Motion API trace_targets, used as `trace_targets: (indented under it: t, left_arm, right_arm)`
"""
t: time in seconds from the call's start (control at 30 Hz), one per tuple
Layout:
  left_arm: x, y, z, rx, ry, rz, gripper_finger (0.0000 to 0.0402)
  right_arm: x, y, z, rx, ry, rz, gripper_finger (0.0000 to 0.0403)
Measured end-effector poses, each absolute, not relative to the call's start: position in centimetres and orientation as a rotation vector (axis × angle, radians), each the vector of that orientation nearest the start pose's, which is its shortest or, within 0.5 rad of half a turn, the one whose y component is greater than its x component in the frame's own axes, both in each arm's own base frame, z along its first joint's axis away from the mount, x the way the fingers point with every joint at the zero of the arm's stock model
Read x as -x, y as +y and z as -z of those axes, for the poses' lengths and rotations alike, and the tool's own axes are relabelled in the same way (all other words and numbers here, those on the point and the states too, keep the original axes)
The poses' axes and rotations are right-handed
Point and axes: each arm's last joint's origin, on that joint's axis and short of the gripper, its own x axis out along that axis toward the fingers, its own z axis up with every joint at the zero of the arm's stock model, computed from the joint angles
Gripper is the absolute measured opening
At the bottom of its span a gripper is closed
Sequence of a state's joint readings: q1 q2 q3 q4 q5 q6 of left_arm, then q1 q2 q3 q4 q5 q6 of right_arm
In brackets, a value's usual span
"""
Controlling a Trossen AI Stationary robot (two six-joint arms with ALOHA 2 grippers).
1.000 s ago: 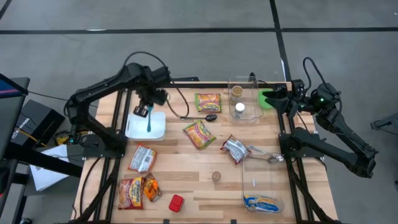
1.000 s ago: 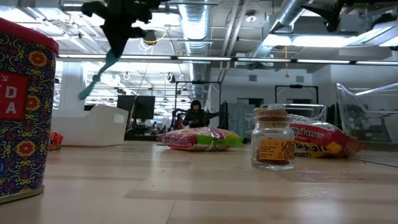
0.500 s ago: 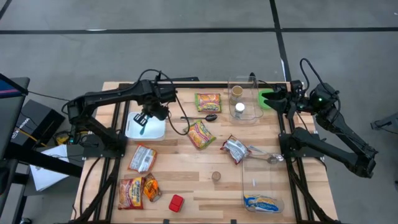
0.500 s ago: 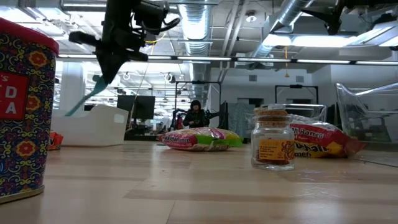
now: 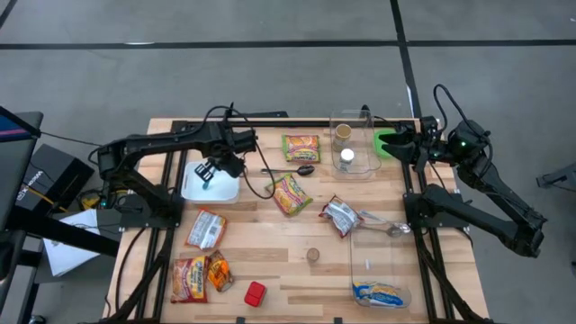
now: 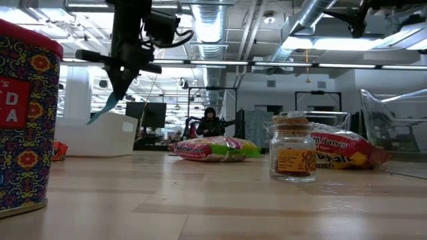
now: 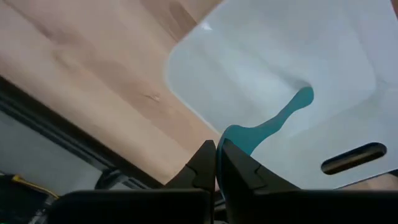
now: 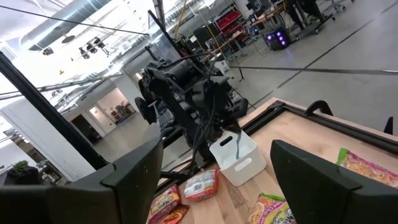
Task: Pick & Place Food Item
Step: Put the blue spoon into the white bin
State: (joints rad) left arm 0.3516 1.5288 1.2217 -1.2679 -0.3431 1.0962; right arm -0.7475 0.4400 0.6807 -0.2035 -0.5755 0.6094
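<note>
Lowered since a second ago, the left hand [image 5: 211, 169] now hangs just over the white tub [image 5: 225, 188] at the surface's [image 5: 270, 261] left, pinched shut on one end of a teal spoon [image 7: 273, 121] whose free end points down into the tub. Keeping its curved shape, the spoon looks light and stiff; an end grip suits it, though it may tilt. Back at the far right corner, the right hand [image 5: 396, 144] waits, fingers spread.

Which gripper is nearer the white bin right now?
Left. The left gripper hangs over the white bin, shut on a teal spoon. The right gripper waits open at the table's far right edge.
</note>
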Motion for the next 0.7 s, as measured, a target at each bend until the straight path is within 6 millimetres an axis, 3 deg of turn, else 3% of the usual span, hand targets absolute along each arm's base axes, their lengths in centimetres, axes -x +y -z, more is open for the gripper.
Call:
trace_targets:
  t: [0.7]
  left_arm:
    - [-24.0,8.7,-25.1,-0.728,1.688,0.462,0.0012]
  right_arm:
    - [-8.2,-5.4,-33.6,-0.577,-0.082,0.163,0.0291]
